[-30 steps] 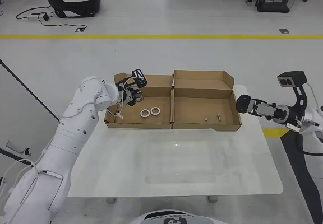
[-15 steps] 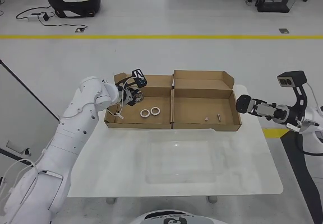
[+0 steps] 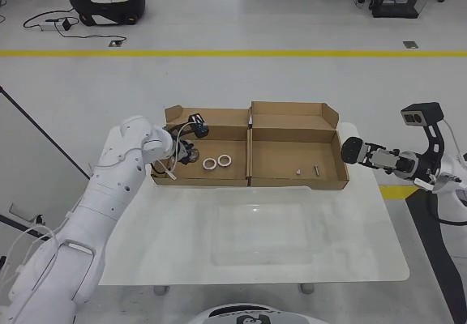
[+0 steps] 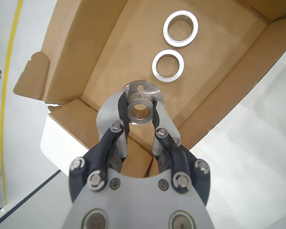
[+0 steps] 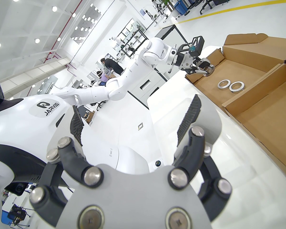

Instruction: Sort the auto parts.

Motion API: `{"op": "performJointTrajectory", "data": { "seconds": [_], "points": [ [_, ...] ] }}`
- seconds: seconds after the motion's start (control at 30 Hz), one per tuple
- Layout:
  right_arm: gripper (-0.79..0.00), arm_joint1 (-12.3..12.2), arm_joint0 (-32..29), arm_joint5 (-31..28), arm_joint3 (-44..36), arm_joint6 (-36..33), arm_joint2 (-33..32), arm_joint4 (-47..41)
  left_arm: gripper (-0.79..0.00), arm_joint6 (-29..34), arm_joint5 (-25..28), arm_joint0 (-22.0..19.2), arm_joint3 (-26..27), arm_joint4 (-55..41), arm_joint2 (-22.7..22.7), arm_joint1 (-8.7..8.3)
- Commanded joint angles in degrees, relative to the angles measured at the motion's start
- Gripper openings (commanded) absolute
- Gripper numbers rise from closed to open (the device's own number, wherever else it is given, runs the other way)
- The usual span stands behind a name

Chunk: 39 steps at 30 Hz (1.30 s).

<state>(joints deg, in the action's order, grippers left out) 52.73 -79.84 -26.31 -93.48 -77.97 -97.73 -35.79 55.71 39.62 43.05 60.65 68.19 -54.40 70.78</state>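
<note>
Ops: left gripper (image 3: 186, 151) slid toward lower left in the top view since a second ago; now over the left end of the left box (image 3: 217, 116), close to its wall. Right arm same spot.
QA: Near to far?
Ops: clear tray (image 3: 258, 235) low centre on the white table (image 3: 160, 243). Beyond it, two cardboard boxes side by side, mid-frame.
QA: Left jaws?
Ops: clamped on the hub of a flanged bushing (image 4: 146, 89), flange toward the box floor. Not touching it.
QA: Other parts?
Ops: ring (image 3: 209, 164) and second ring (image 3: 225, 160) flat on the left box floor, just beside each other, right of the gripper. Two small parts (image 3: 297, 172) in the right box (image 3: 290, 121), near its front wall, too small to identify.
QA: Right side?
Ops: right gripper (image 3: 349, 151) at frame right, just outside the right box's end wall, jaws apart, nothing between. Beyond the boxes: yellow floor line (image 3: 233, 53) across the top.
</note>
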Motion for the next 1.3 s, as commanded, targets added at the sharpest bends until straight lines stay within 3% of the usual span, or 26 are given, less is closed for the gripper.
{"op": "performJointTrajectory", "data": {
  "seconds": [0.0,0.4,0.8,0.93,1.0,1.03,1.1,1.27],
  "points": [
    [0.0,0.0,0.0,0.0,0.0,0.0,0.0,0.0,-0.785,-0.12,-0.34,-0.86,-1.53,-0.45,0.79,0.34],
    [0.0,0.0,0.0,0.0,0.0,0.0,0.0,0.0,-0.785,-4.57,-3.39,-5.38,-13.46,0.04,7.13,3.35],
    [0.0,0.0,0.0,0.0,0.0,0.0,0.0,0.0,-0.785,-6.25,-3.89,-8.84,-22.05,1.11,11.55,6.07],
    [0.0,0.0,0.0,0.0,0.0,0.0,0.0,0.0,-0.545,-6.94,-3.8,-9.53,-23.87,1.11,12.26,6.68],
    [0.0,0.0,0.0,0.0,0.0,0.0,0.0,0.0,-0.342,-7.15,-3.77,-9.87,-24.57,1.19,12.57,6.95],
    [0.0,0.0,0.0,0.0,0.0,0.0,0.0,0.0,-0.185,-7.26,-3.79,-10.0,-24.95,1.27,12.7,7.06],
    [0.0,0.0,0.0,0.0,0.0,0.0,0.0,0.0,0.0,-7.79,-4.0,-10.24,-25.67,0.99,12.72,7.25],
    [0.0,0.0,0.0,0.0,0.0,0.0,0.0,0.0,0.0,-8.55,-3.78,-10.88,-26.74,1.38,12.81,7.4]
  ]
}}
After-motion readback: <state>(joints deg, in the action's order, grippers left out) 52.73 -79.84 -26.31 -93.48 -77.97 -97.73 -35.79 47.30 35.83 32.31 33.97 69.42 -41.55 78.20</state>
